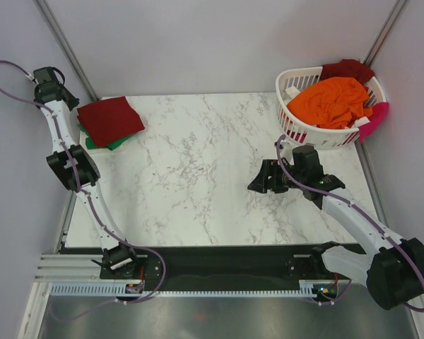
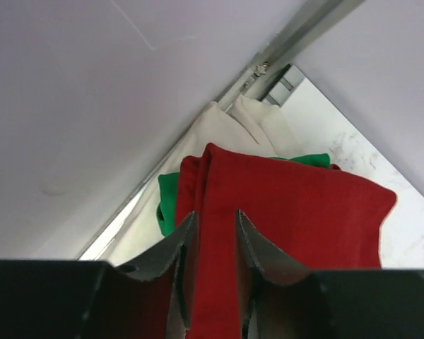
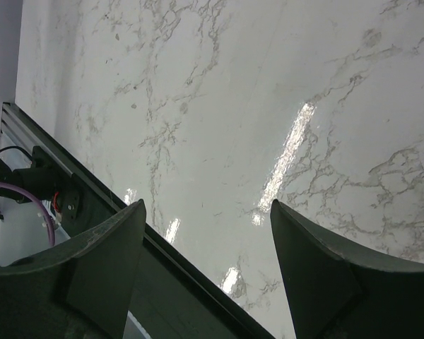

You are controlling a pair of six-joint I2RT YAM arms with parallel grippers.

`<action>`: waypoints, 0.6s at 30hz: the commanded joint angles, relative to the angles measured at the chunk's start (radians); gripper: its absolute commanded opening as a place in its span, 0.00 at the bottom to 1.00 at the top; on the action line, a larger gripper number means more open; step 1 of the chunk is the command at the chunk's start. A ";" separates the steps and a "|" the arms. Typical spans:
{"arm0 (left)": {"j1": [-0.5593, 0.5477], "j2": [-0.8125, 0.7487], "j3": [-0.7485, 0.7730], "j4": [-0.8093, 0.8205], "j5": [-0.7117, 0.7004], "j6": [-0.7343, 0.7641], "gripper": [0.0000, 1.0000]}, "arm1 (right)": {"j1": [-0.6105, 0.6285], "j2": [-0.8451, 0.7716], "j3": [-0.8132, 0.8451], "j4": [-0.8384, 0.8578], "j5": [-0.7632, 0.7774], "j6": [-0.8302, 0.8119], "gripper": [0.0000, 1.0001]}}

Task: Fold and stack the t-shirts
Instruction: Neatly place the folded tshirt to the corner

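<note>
A folded dark red t-shirt (image 1: 111,119) lies on top of a folded green t-shirt (image 1: 119,143) at the table's far left corner. My left gripper (image 1: 69,101) is at the stack's left edge. In the left wrist view its jaws (image 2: 215,213) stand a little apart, open, with an edge fold of the dark red t-shirt (image 2: 297,212) running between them and green cloth (image 2: 168,194) showing beneath. My right gripper (image 1: 256,182) hovers open over bare marble right of centre, nothing between its fingers (image 3: 208,205). Orange (image 1: 332,99), dark red (image 1: 346,69) and pink (image 1: 374,119) t-shirts sit in the basket.
A white slotted laundry basket (image 1: 297,74) stands at the far right corner. Pale cloth (image 2: 222,127) lies behind the stack against the wall. Grey walls close in on the left, back and right. A black rail (image 3: 184,275) runs along the near table edge.
</note>
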 commanded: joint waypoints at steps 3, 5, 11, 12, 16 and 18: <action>0.089 0.172 -0.091 -0.030 -0.120 -0.003 0.43 | 0.000 0.017 -0.001 0.009 0.006 -0.019 0.79; 0.089 0.192 -0.120 -0.032 -0.123 0.009 0.50 | -0.001 0.020 0.000 0.011 0.006 -0.021 0.79; 0.095 0.149 -0.169 -0.039 -0.117 -0.011 0.61 | 0.002 0.024 0.005 0.015 -0.002 -0.016 0.79; 0.097 0.129 -0.170 -0.039 -0.126 -0.031 0.62 | 0.000 0.024 0.003 0.015 -0.006 -0.017 0.79; 0.105 -0.017 -0.213 -0.041 -0.126 -0.078 0.66 | 0.000 0.003 0.000 0.015 -0.014 -0.017 0.79; 0.108 -0.099 -0.235 -0.039 -0.111 -0.087 0.68 | 0.000 -0.006 0.000 0.018 -0.019 -0.016 0.80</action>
